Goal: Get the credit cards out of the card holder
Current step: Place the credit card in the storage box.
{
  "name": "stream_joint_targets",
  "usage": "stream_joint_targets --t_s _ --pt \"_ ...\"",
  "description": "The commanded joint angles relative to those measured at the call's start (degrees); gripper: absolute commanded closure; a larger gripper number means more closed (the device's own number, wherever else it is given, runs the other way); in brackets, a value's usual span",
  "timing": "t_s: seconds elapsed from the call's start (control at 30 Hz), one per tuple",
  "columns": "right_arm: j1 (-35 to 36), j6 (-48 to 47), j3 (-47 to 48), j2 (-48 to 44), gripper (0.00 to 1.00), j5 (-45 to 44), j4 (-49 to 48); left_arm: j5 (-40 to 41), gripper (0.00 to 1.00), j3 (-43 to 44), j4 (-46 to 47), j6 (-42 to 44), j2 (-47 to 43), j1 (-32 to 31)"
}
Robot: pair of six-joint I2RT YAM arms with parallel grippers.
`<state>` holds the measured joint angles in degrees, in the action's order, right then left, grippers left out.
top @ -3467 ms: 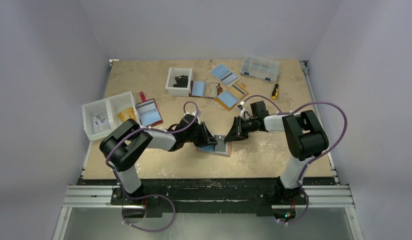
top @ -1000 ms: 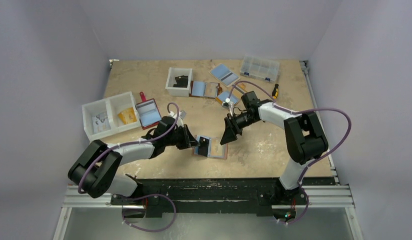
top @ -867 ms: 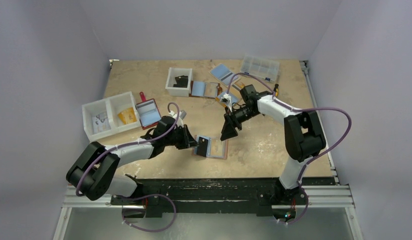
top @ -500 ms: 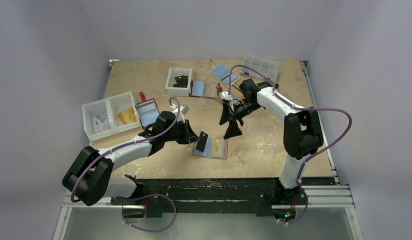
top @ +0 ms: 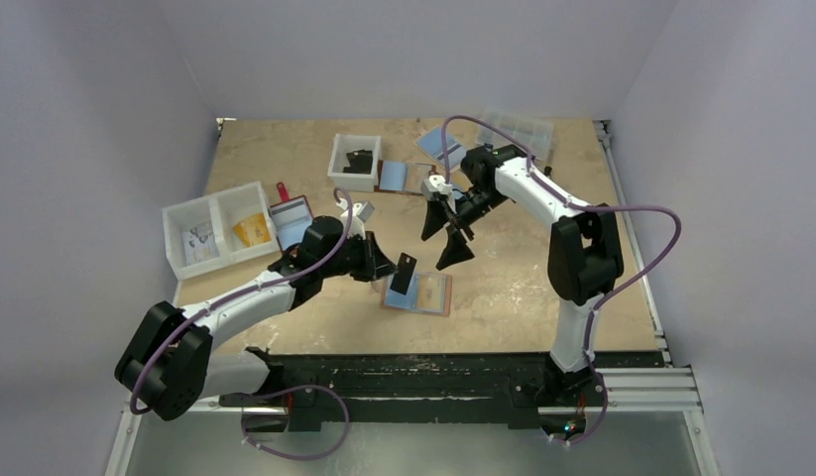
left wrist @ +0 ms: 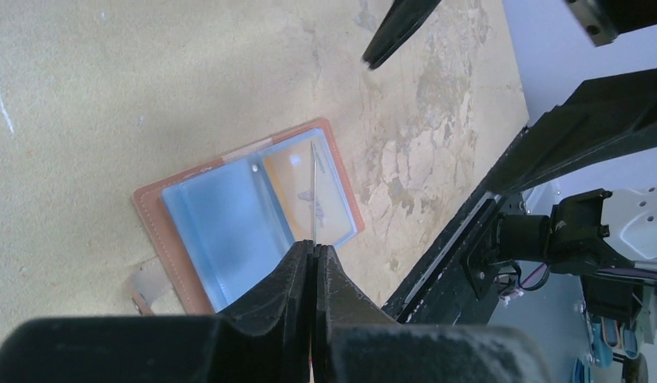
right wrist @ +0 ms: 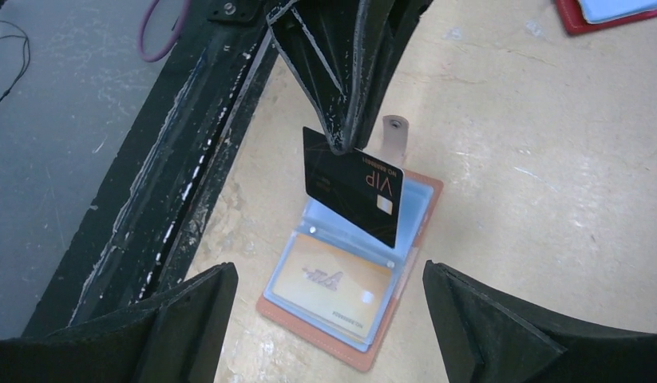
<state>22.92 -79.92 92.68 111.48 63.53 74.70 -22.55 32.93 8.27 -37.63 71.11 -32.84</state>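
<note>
1. Your left gripper [top: 391,268] is clamped on the top edge of the dark VIP card [right wrist: 353,195], holding it upright over the card holder [top: 435,295].
2. The holder lies open on the table [top: 503,288], with an orange card [right wrist: 331,291] in its clear pocket.
3. Your right gripper [top: 443,238] hangs just beyond, jaws spread wide and empty.

White arm links [top: 243,300], black joints [top: 324,238] — looping purple cables [top: 675,230].

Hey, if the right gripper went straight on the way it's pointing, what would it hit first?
Probably the open card holder, around its orange card. The dark card in the left gripper hangs close to that line; depth is unclear.
</note>
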Motion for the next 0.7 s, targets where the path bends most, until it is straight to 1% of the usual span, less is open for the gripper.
stream_joint_targets --t_s 0.0,0.07,0.17,0.4,0.47,0.53,0.6,0.67 --pt "2.01 3.52 1.93 -1.92 0.04 -2.11 -2.05 -1.84 1.00 3.79 3.11 1.89 -0.54 -1.23" --pt "2.60 5.78 2.49 -1.28 0.06 -3.61 -3.35 -2.34 1.00 4.37 3.84 1.87 0.09 -1.79" --pt "2.92 6.41 4.03 0.25 0.10 -4.61 -2.79 -2.95 1.00 5.41 4.22 2.00 1.00 -2.33" --pt "4.16 5.03 4.37 1.00 0.18 -4.02 -1.34 -3.59 1.00 6.79 4.89 2.05 1.66 -3.23" --pt "4.62 4.23 4.48 1.30 0.22 -3.75 -0.23 -3.64 1.00 7.01 5.11 2.05 1.75 -3.42" --pt "5.05 3.99 4.87 1.85 0.30 -3.95 0.56 -3.67 1.00 7.27 5.24 2.06 1.80 -3.64" --pt "5.52 3.83 5.65 2.77 0.39 -4.10 1.74 -3.85 1.00 7.54 5.22 2.11 1.78 -3.88" --pt "5.64 3.63 6.78 3.69 0.51 -4.19 3.03 -3.99 1.00 7.82 5.04 2.07 1.68 -4.07"
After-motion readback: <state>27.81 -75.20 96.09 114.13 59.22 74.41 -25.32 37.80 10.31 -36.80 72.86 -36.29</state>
